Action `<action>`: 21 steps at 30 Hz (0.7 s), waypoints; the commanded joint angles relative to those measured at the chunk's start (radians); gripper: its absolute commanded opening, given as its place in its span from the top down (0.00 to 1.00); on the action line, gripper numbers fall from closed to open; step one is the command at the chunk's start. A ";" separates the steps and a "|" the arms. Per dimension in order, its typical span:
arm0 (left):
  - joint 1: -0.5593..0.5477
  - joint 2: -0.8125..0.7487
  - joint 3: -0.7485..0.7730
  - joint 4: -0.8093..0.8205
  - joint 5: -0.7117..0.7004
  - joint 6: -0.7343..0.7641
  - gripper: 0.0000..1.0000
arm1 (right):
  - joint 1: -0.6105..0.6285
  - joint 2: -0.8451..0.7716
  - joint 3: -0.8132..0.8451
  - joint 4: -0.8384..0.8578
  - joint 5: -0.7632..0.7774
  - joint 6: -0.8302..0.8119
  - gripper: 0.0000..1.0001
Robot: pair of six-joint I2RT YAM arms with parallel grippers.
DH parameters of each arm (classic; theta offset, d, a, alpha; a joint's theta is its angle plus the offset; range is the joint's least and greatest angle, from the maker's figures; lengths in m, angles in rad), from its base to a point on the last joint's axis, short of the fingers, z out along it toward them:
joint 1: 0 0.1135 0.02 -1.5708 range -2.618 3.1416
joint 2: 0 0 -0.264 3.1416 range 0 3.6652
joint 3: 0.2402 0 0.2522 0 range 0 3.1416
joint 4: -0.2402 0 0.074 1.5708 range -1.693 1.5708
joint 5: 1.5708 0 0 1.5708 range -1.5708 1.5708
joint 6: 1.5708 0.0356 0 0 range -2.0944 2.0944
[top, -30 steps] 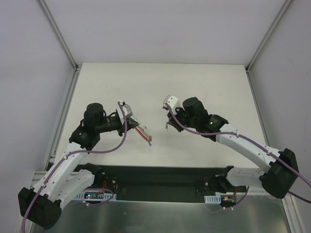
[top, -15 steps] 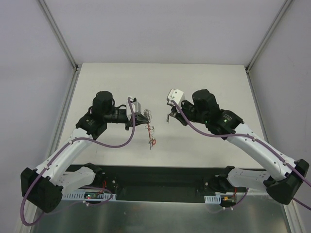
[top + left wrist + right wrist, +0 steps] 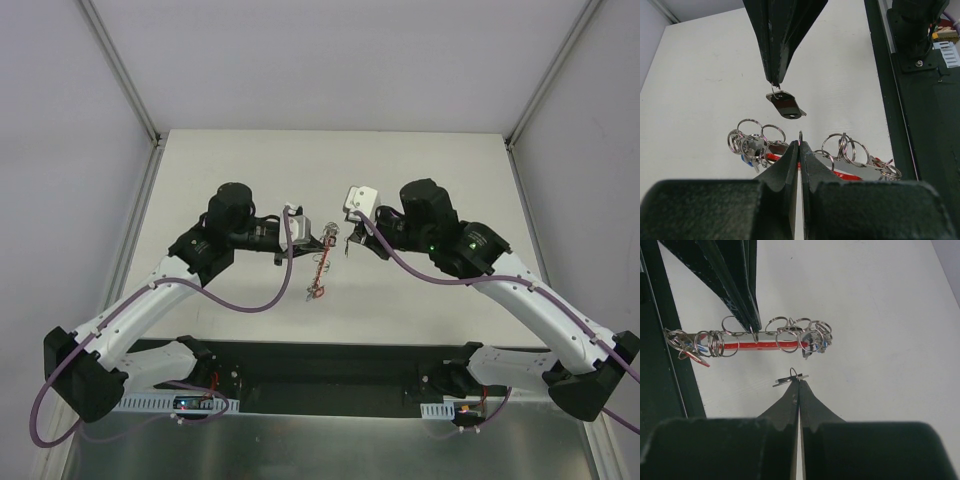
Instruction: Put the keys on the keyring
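My left gripper (image 3: 800, 145) is shut on one silvery ring of the keyring (image 3: 860, 169), a bunch of rings with a red tag and a whitish tag that dangles in the air. A blue-headed key (image 3: 745, 159) hangs in the bunch. My right gripper (image 3: 799, 381) is shut on a small black-headed key (image 3: 785, 382) by its little ring, just short of the keyring (image 3: 760, 346). From above, the left gripper (image 3: 330, 238) and right gripper (image 3: 346, 245) nearly meet tip to tip, and the keyring (image 3: 318, 272) hangs below them. The key (image 3: 785, 103) hangs from the right fingertips.
The white table (image 3: 330, 170) lies under both grippers, with white walls at the back and sides. A black base rail (image 3: 330, 365) runs along the near edge, and it shows at the right of the left wrist view as the rail (image 3: 920, 100).
My left arm has swung right and forward with the keyring, up to the right gripper. The right gripper with the black key has risen. Both stayed shut.
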State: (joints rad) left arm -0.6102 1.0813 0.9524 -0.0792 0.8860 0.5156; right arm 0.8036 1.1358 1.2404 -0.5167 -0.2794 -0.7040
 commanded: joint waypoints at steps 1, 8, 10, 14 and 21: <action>-0.022 0.008 0.055 0.076 -0.009 0.038 1.00 | 0.011 -0.028 0.048 -0.017 -0.063 -0.022 0.99; -0.034 0.011 0.045 0.140 -0.018 0.015 1.00 | 0.017 -0.041 0.019 0.017 -0.069 -0.011 0.99; -0.034 0.012 0.037 0.163 -0.013 0.001 1.00 | 0.017 -0.039 0.016 0.027 -0.072 -0.005 0.99; -0.036 0.022 0.028 0.197 0.001 -0.022 1.00 | 0.017 -0.033 0.005 0.050 -0.070 0.001 0.99; -0.036 0.035 -0.059 0.251 -0.110 -0.072 1.00 | 0.016 -0.033 -0.059 0.057 0.054 0.047 0.99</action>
State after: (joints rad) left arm -0.6361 1.1088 0.9451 0.0723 0.8448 0.4778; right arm 0.8162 1.1248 1.2304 -0.4950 -0.3065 -0.6945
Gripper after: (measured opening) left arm 0.006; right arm 0.017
